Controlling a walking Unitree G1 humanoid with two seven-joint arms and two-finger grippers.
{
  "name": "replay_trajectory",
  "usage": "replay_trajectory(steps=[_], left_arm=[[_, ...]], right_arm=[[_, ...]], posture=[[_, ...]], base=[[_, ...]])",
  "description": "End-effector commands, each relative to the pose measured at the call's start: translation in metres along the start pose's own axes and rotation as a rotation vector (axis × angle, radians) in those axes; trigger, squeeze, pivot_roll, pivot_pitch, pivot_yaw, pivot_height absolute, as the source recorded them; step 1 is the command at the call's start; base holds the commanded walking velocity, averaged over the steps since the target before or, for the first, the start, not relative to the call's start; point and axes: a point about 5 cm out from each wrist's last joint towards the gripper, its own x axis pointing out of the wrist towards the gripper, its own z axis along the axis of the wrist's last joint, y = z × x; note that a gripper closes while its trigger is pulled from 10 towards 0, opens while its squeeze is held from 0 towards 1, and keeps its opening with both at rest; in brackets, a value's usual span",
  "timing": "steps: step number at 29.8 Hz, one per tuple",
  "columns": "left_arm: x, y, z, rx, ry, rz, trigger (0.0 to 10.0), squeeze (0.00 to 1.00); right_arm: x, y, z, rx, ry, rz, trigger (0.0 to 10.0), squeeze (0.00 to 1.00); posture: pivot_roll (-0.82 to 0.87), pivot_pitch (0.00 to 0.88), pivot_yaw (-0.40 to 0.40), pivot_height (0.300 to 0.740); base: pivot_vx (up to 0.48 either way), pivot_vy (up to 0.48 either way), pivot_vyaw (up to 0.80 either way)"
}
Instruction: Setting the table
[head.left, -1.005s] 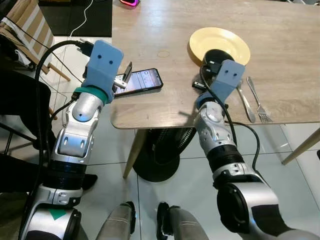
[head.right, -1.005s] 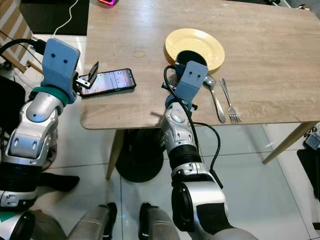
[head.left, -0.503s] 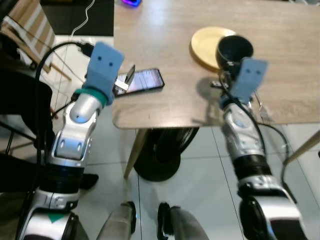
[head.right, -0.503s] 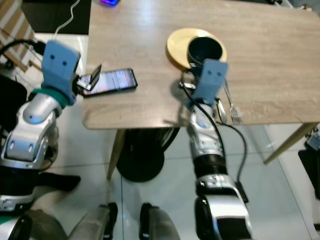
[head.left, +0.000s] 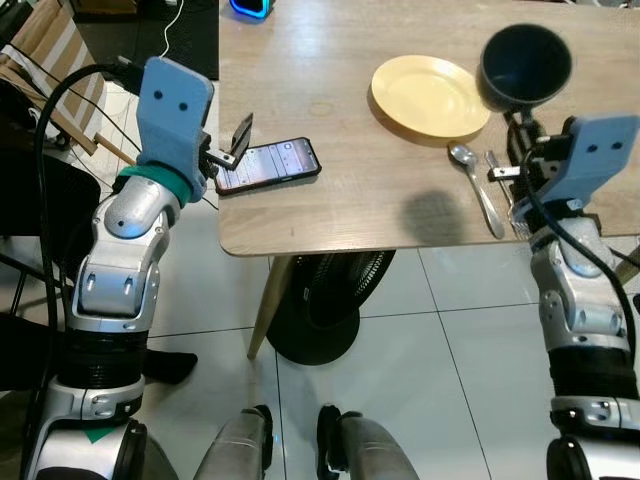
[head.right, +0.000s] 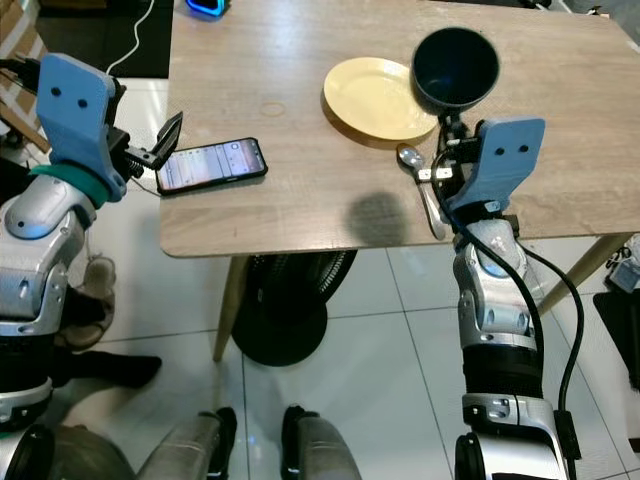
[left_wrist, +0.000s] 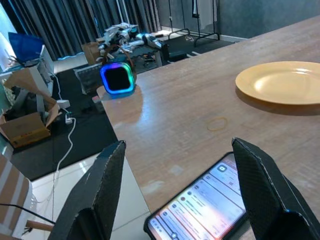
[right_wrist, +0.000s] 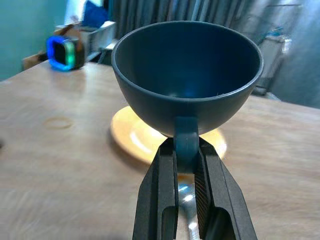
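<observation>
Wooden desk (head.left: 330, 190): one corner nearest the robot, a pale ring mark on its surface. Yellow plate (head.left: 428, 96): lies flat at 1 o'clock on the desk, nothing on it. Dark cup (head.right: 456, 68): held in the air at the plate's 3 o'clock edge, mouth upward, its handle clamped between the right pincer's (right_wrist: 186, 165) fingers. Phone (head.left: 266, 164): lies at 10 o'clock near the desk's edge, screen lit; its text is too small to read. Left pincer (left_wrist: 177, 195): fingers apart, hovering just above the phone. Spoon (head.left: 477, 185) and fork (head.left: 495, 165): side by side at the plate's 5 o'clock. Glowing blue cube (left_wrist: 118, 78): far end of the desk, no legible marking.
</observation>
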Motion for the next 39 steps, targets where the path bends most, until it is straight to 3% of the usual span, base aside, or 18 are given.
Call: replay_trajectory(steps=[1, 4, 9, 12, 15, 28, 39], left_arm=[[-0.002, -0.001, -0.012, 0.006, 0.055, 0.016, 10.0, 0.0], [-0.007, -0.002, -0.016, -0.019, 0.079, 0.008, 10.0, 0.0], [-0.012, 0.001, -0.018, -0.024, 0.09, 0.003, 10.0, 0.0], [-0.01, 0.008, -0.023, -0.026, 0.111, 0.047, 10.0, 0.0], [-0.006, 0.008, -0.022, -0.056, 0.114, 0.067, 10.0, 0.0], [0.003, -0.005, -0.026, -0.057, 0.124, 0.064, 10.0, 0.0], [0.005, -0.007, -0.028, -0.075, 0.119, 0.089, 10.0, 0.0]], right_arm=[[-0.01, 0.003, -0.005, 0.001, 0.03, 0.076, 10.0, 0.0], [-0.025, 0.006, -0.013, -0.005, 0.094, 0.158, 10.0, 0.0], [-0.034, -0.003, -0.021, -0.002, 0.142, 0.089, 10.0, 0.0], [-0.031, 0.002, -0.025, 0.052, 0.135, -0.022, 10.0, 0.0], [-0.027, 0.007, -0.025, 0.058, 0.133, -0.058, 10.0, 0.0], [-0.036, 0.016, -0.033, 0.084, 0.164, -0.081, 10.0, 0.0], [-0.032, 0.016, -0.034, 0.085, 0.181, -0.112, 10.0, 0.0]], posture=[[0.06, 0.057, -0.028, 0.74], [0.06, 0.051, -0.033, 0.74], [0.07, 0.019, -0.04, 0.74], [0.07, 0.014, -0.032, 0.74], [0.05, 0.03, -0.016, 0.74], [0.04, 0.023, -0.001, 0.74], [0.04, 0.023, -0.016, 0.74]], base=[[0.0, 0.0, 0.0], [0.0, 0.0, 0.0], [0.0, 0.0, 0.0], [0.0, 0.0, 0.0], [0.0, 0.0, 0.0], [0.0, 0.0, 0.0], [0.0, 0.0, 0.0]])
